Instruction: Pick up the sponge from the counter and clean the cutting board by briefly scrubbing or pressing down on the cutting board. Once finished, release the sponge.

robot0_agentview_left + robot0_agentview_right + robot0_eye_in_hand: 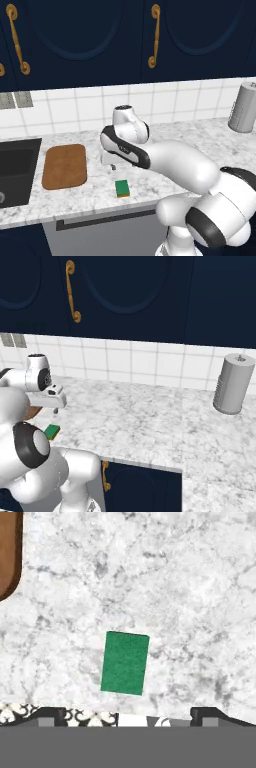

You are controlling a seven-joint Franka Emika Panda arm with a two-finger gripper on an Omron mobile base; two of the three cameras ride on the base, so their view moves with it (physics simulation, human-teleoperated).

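Observation:
The sponge [122, 188] lies flat on the marble counter [200, 135] near its front edge, green top up with a thin yellow layer below. The brown wooden cutting board [65, 166] rests to its left, apart from it. My gripper [113, 167] hangs above the counter, just behind and above the sponge. In the hand view the sponge [125, 663] sits a little ahead of the two fingertips [47, 714], and the gripper [127, 717] is open with nothing between them. A corner of the cutting board [9, 552] shows at the upper left. From the right base view the sponge [51, 431] lies below the gripper [55, 410].
A dark sink basin [15, 170] is set into the counter left of the board. A grey cylindrical canister [243, 107] stands at the back right by the white tiled wall. Dark blue cabinets hang overhead.

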